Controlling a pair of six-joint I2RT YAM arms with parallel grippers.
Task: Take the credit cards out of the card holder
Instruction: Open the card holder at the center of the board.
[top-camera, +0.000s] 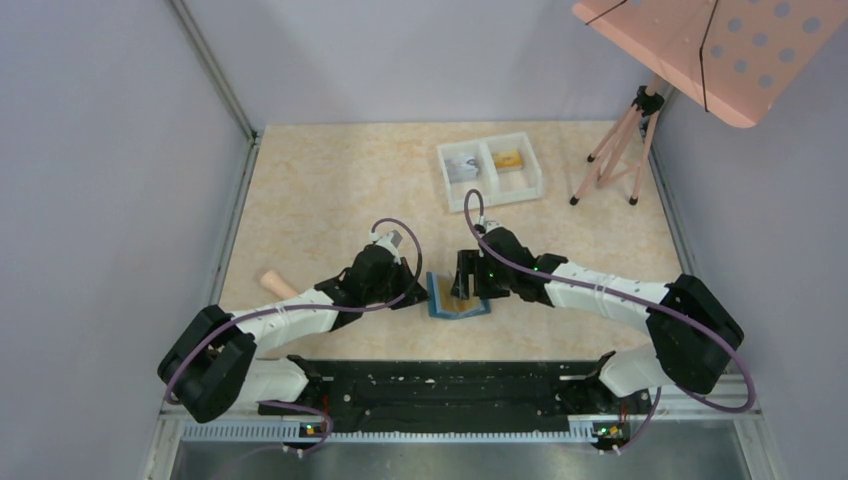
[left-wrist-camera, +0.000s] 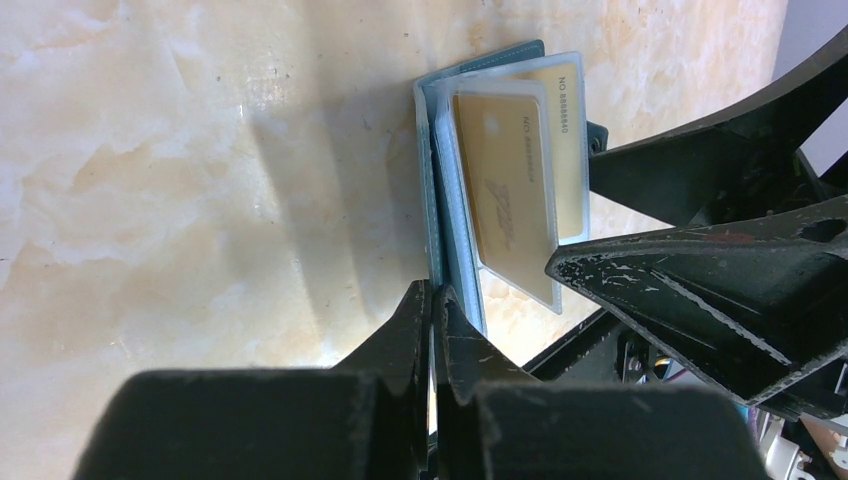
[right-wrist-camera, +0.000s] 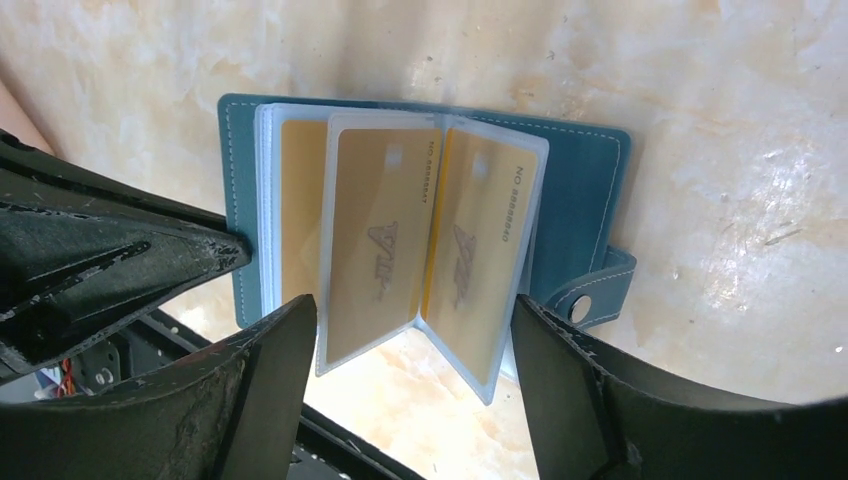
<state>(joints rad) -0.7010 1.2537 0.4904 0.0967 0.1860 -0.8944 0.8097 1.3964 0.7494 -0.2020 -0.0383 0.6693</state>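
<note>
The teal card holder (top-camera: 458, 297) lies open on the table between both arms. Its clear sleeves fan upward, each holding a gold credit card (right-wrist-camera: 380, 230); another gold card (right-wrist-camera: 480, 240) sits in the neighbouring sleeve. My left gripper (left-wrist-camera: 433, 300) is shut on the edge of the card holder's (left-wrist-camera: 430, 200) left cover, pinning it. My right gripper (right-wrist-camera: 412, 310) is open, one finger on each side of the raised sleeves without touching them. The snap tab (right-wrist-camera: 590, 295) sticks out beside its right finger.
A white two-compartment tray (top-camera: 489, 170) stands at the back right, with a greyish card (top-camera: 462, 165) and an orange card (top-camera: 507, 158) in it. A wooden handle (top-camera: 275, 283) lies by the left arm. A tripod (top-camera: 620, 150) with a pink board stands far right.
</note>
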